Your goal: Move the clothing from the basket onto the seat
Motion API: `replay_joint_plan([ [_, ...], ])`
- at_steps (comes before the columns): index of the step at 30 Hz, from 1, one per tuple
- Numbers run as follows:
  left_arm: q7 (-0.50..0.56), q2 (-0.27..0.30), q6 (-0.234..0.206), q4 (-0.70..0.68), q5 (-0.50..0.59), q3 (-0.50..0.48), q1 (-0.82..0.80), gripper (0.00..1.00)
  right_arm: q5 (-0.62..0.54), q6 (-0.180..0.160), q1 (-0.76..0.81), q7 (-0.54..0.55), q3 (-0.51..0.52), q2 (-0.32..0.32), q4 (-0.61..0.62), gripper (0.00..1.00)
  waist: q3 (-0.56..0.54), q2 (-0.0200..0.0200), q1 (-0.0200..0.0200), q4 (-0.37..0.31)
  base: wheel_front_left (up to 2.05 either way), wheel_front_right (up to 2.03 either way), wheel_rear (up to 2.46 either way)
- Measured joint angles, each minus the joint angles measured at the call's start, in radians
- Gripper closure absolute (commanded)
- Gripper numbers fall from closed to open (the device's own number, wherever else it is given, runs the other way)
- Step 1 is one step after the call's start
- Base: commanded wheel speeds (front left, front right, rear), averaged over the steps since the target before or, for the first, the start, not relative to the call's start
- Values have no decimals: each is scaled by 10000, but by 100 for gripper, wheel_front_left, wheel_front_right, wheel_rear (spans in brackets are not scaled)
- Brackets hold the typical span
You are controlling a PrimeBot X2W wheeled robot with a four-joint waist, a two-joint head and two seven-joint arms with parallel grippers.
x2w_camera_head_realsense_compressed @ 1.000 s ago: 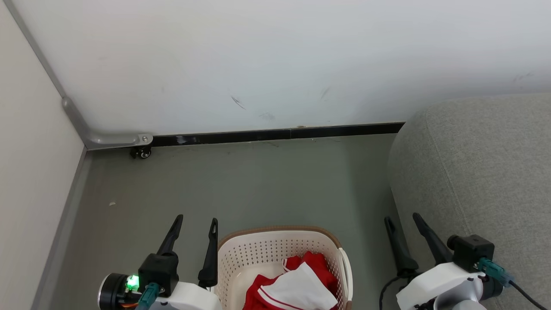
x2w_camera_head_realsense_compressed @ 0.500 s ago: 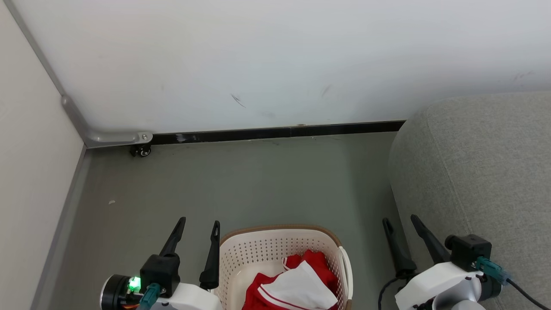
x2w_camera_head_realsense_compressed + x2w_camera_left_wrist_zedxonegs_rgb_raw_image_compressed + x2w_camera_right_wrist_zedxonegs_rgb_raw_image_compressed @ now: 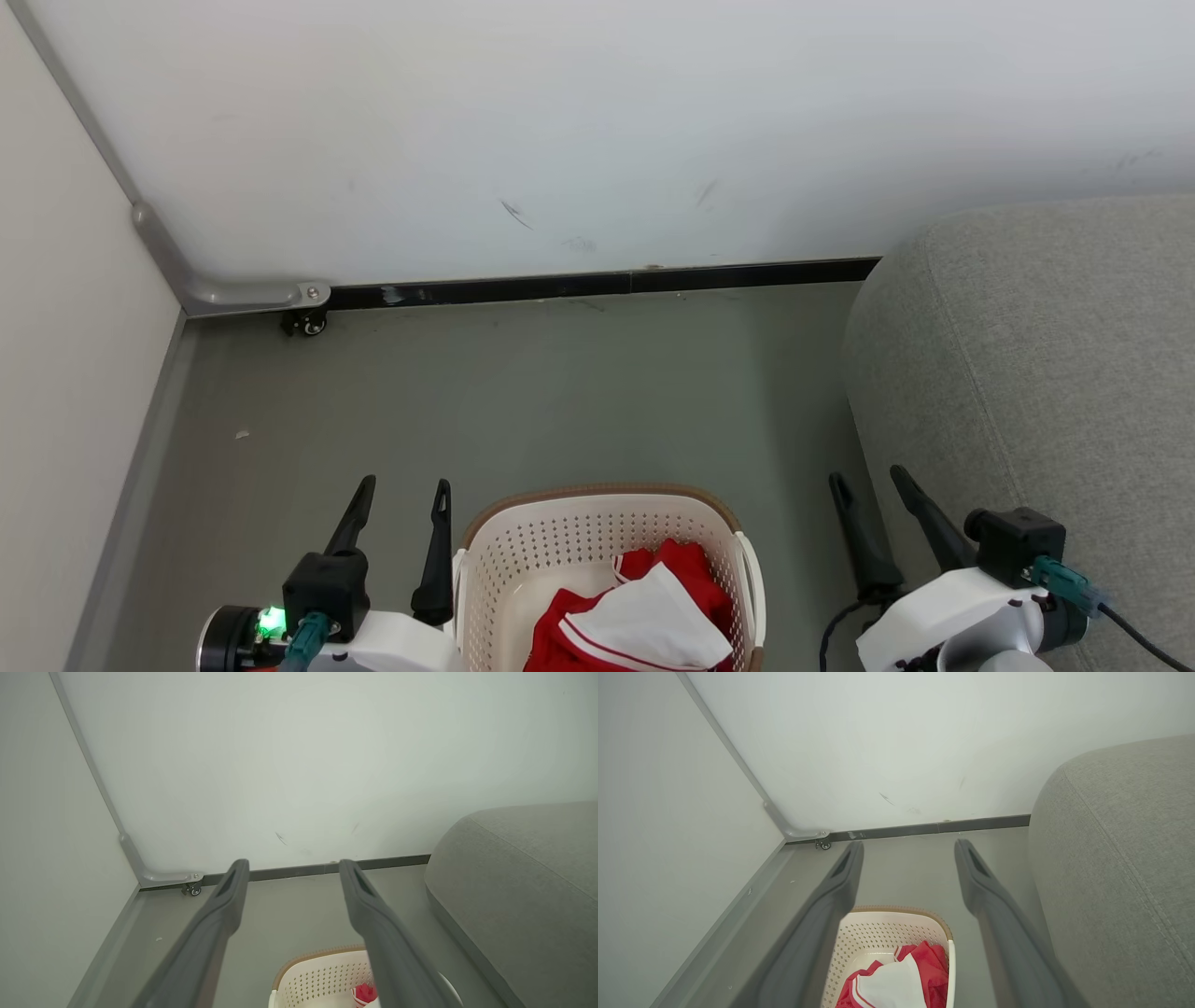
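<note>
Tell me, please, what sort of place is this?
Probably a staged home corner: a grey sofa near a laundry basket of red clothing, on a grey floor between white wall panels.

Cream-white perforated plastic basket [image 3: 541, 551] stands open-topped on the grey floor [image 3: 560, 392]. Red-and-white clothing [image 3: 653, 616] is heaped toward its right side, leaving the left of the interior bare. Floor ahead lies open to the white wall [image 3: 597, 121] and black skirting [image 3: 607, 280]. Large grey woven-fabric sofa [image 3: 1046, 373] blocks the right; a pale side panel [image 3: 56, 373] closes the left. A floor strip separates basket and sofa.

No legible text anywhere
</note>
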State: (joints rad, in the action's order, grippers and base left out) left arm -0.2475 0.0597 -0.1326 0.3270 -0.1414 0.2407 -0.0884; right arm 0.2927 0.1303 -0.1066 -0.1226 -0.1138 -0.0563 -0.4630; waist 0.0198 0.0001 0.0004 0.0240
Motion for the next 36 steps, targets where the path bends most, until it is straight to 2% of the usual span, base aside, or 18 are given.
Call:
replay_joint_plan([
  [23, 0, -4, -67, 245, 159, -104, -411, 0, -19, 0, -2, -86, 25, 10, 245, 0, 361, 0, -1, -78, 0, 0, 0],
  [36, -6, 52, 198, 688, 435, 125, -853, 0, -268, 0, -4, -360, 343, 36, 709, 0, 910, -1, -1, -281, 0, 0, 0],
])
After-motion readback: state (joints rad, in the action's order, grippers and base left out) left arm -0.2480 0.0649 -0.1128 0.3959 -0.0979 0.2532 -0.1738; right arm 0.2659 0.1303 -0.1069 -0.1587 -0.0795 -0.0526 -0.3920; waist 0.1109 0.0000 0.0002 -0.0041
